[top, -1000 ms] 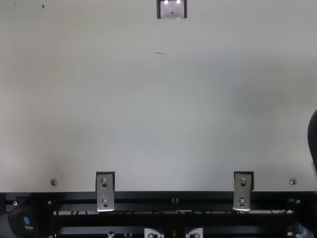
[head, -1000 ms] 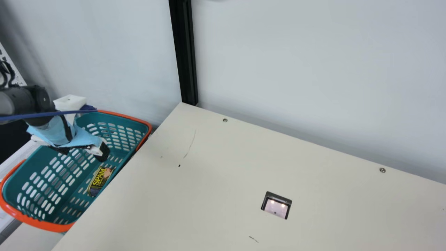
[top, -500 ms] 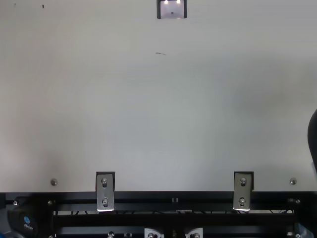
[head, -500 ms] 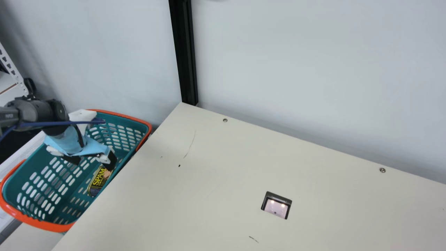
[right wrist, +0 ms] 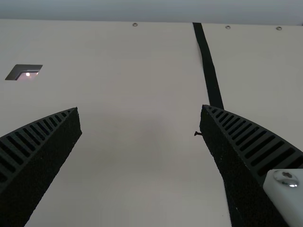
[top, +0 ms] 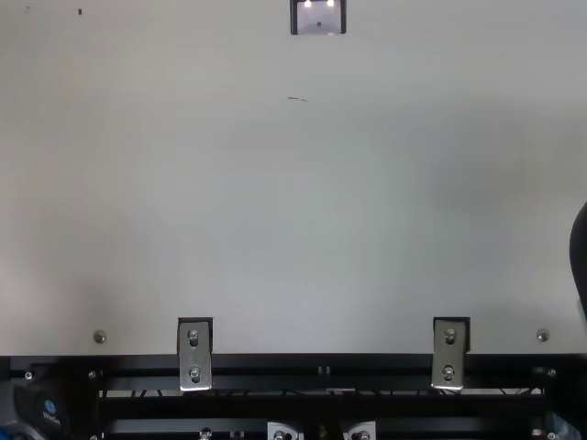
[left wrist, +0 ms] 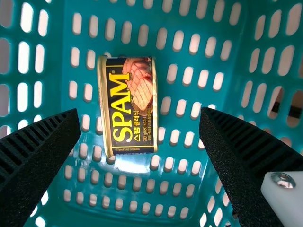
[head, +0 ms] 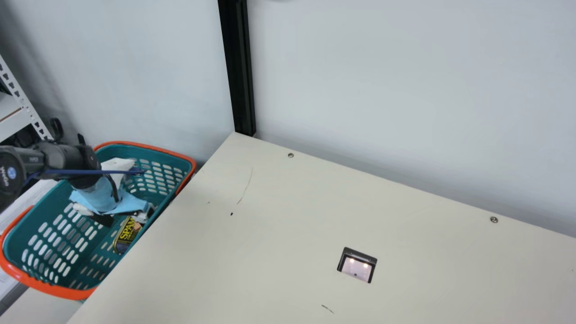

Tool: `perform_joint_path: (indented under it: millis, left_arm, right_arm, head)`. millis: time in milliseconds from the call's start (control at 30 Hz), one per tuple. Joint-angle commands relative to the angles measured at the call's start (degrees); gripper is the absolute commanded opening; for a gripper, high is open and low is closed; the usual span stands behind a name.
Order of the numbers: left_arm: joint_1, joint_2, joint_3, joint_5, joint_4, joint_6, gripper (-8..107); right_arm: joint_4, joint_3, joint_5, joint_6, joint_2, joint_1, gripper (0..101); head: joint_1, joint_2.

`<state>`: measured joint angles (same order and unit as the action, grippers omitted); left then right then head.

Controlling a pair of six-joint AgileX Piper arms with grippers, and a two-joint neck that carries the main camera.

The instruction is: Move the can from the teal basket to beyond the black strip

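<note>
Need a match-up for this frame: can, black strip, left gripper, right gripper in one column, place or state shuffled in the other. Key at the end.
Column one
1. Can
2. Black strip
3. Left gripper
4. Right gripper

Column two
A. Open, over the cream table
B. Rests on the floor of the teal basket
C. Open, facing the SPAM label
D. Runs along the tabletop

Pairs: 1-B, 2-D, 3-C, 4-A
</note>
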<state>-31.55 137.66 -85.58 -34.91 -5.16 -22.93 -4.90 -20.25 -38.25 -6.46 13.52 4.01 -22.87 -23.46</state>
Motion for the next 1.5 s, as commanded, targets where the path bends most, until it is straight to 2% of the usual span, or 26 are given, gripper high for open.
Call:
perform_joint_path:
  millis: [0, 500, 900, 933, 967, 1267, 1467]
  left_arm:
    - [-0.1, 0.6, -0.1, 0.5, -0.3, -0.7, 90]
    - [-1.7, 5.9, -2.0, 4.0, -5.6, -7.0, 90]
    - [-2.0, 9.3, -5.7, 3.1, -4.6, -5.9, 90]
    - [-2.0, 9.5, -6.1, 2.9, -4.5, -5.8, 30]
    - [-2.0, 9.8, -6.4, 2.7, -4.5, -5.7, 10]
    - [-1.6, 10.1, -8.1, 0.9, -4.1, -5.0, 10]
    - [-1.3, 6.5, -6.5, 2.3, -6.6, -6.7, 10]
  right_arm:
    - [0.0, 0.0, 0.0, 0.0, 0.0, 0.0, 101]
    - [0.0, 0.0, 0.0, 0.0, 0.0, 0.0, 101]
    - [0.0, 0.0, 0.0, 0.0, 0.0, 0.0, 101]
    - [0.0, 0.0, 0.0, 0.0, 0.0, 0.0, 101]
    - [0.0, 0.0, 0.0, 0.0, 0.0, 0.0, 101]
    - [0.0, 0.0, 0.0, 0.0, 0.0, 0.0, 101]
    - [0.0, 0.0, 0.0, 0.0, 0.0, 0.0, 101]
  head:
    - [-2.1, -0.8]
    - [-2.1, -0.8]
    - [-2.1, -0.8]
    - [-2.1, -0.8]
    - [-2.1, -0.8]
    - [-2.1, -0.8]
    - [-2.1, -0.8]
